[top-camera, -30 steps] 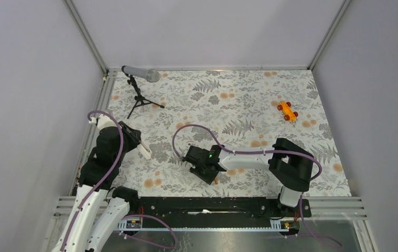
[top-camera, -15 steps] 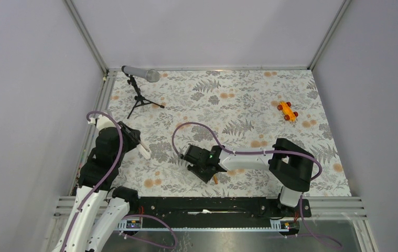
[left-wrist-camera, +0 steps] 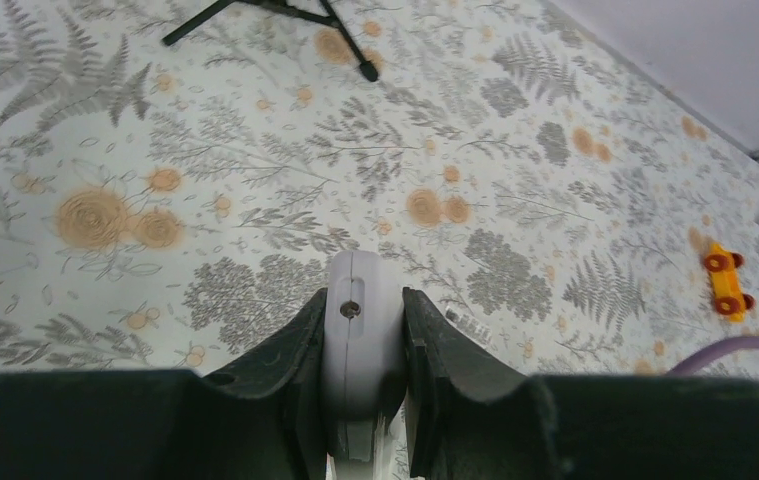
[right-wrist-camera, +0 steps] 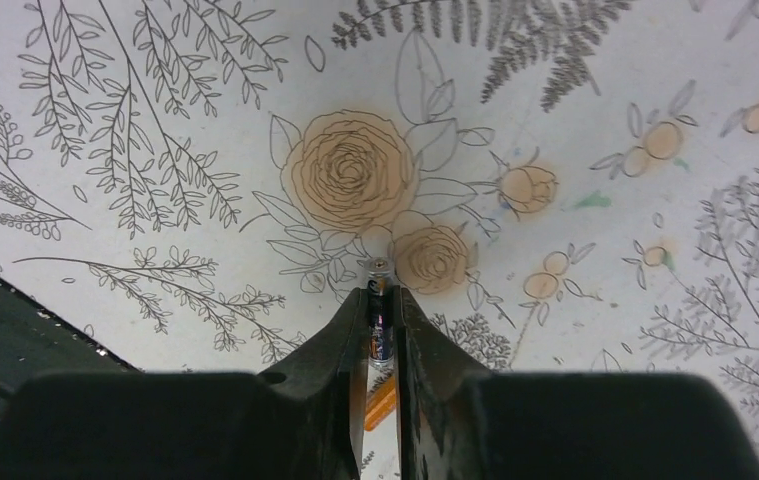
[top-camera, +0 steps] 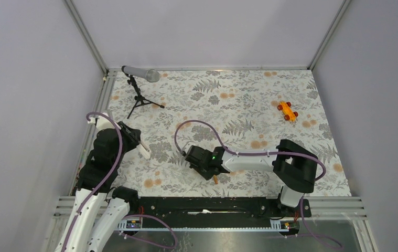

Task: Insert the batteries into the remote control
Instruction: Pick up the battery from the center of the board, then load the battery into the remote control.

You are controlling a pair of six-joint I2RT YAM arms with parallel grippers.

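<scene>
My left gripper (left-wrist-camera: 363, 330) is shut on the slim white remote control (left-wrist-camera: 360, 320), its rounded end with a small hole sticking out past the fingertips. In the top view the remote (top-camera: 144, 150) juts from the left gripper (top-camera: 135, 139) at the table's left side. My right gripper (right-wrist-camera: 382, 310) is shut on a battery (right-wrist-camera: 380, 318), dark-ended, its metal tip pointing forward above the floral cloth. A second battery (right-wrist-camera: 381, 402), coppery orange, lies on the cloth below the jaws; it also shows in the top view (top-camera: 215, 179) just beside the right gripper (top-camera: 201, 162).
A grey microphone on a black tripod (top-camera: 140, 79) stands at the back left. An orange toy car with red wheels (top-camera: 287, 111) sits at the back right. A purple cable (top-camera: 196, 128) loops over the right arm. The table's near edge is a black rail (top-camera: 212, 205).
My right gripper has shifted slightly toward the back and closed on the battery. The left arm holds the remote almost still.
</scene>
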